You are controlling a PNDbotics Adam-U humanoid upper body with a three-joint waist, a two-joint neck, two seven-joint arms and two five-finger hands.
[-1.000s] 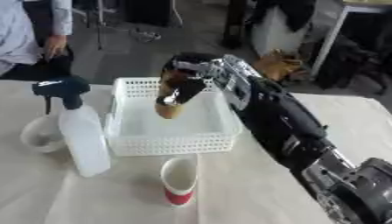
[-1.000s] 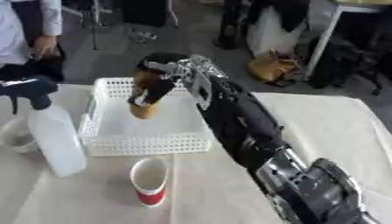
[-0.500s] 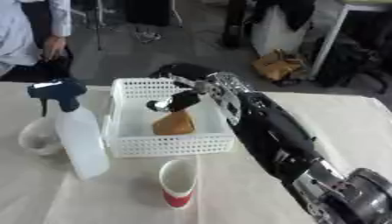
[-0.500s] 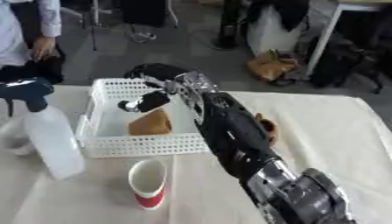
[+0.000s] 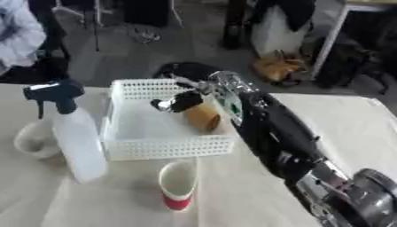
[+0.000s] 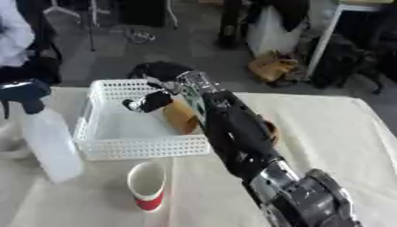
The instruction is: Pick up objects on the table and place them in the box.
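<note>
Right hand (image 5: 180, 100) hovers over the basket (image 5: 124, 148), fingers apart, brown cup (image 5: 203, 117) lying at its four o'clock.

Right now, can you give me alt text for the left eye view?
The robot's right hand hovers open over a white slatted plastic basket, where a tan cup-shaped object lies. A white spray bottle with a dark trigger and a red-and-white paper cup stand nearby.

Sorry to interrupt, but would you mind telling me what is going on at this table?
The robot's right hand reaches over the white basket, where a brown cup lies on its side inside. The hand's fingers look open above it. A spray bottle, a white bowl and a red-and-white paper cup are on the table outside the basket.
</note>
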